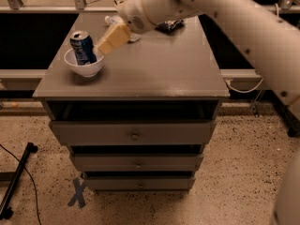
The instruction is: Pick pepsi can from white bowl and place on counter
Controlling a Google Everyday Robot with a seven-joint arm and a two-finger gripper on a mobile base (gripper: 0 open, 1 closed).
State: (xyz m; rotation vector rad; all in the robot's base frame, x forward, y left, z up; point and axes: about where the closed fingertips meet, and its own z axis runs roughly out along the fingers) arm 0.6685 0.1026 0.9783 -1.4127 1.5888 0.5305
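Note:
The pepsi can (83,47) is blue with a silver top. It stands tilted in the white bowl (85,68) at the left front part of the grey counter (154,74). My gripper (110,40), with tan fingers, hangs from the white arm just right of the can, close to the bowl's rim and a little above the counter. It holds nothing that I can see.
A clear plastic bottle (109,20) lies at the back of the counter, mostly hidden behind my arm. A dark snack bag (169,26) lies at the back right. The cabinet has three drawers with round knobs (135,136). A black stand foot (18,178) is on the floor at left.

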